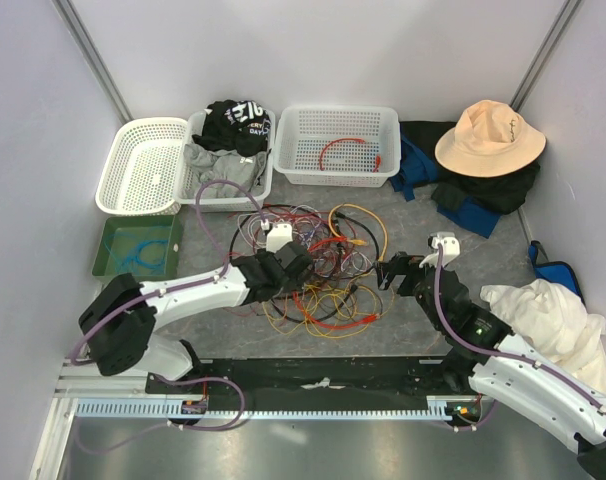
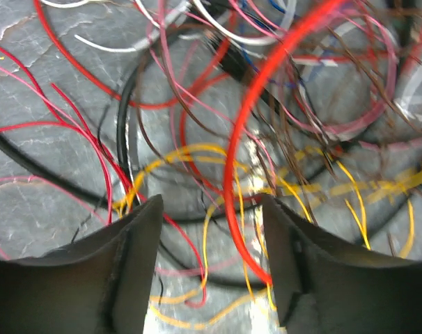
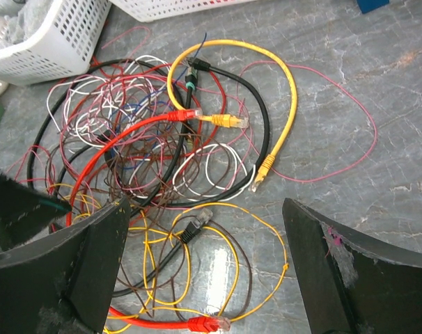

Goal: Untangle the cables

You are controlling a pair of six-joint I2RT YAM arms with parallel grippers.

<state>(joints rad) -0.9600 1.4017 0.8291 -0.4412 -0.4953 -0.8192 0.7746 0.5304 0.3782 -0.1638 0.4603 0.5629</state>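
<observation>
One camera above and behind me looks down over the whole table (image 1: 408,210); my two wrist cameras view the same cables (image 1: 333,290) close up.

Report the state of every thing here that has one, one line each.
cables, tangled in one pile
left gripper, open, jaws astride a thick red cable
right gripper, open, empty, beside the pile
left basket, empty
middle basket, filled with clothes
right basket, holding a single red cable
</observation>
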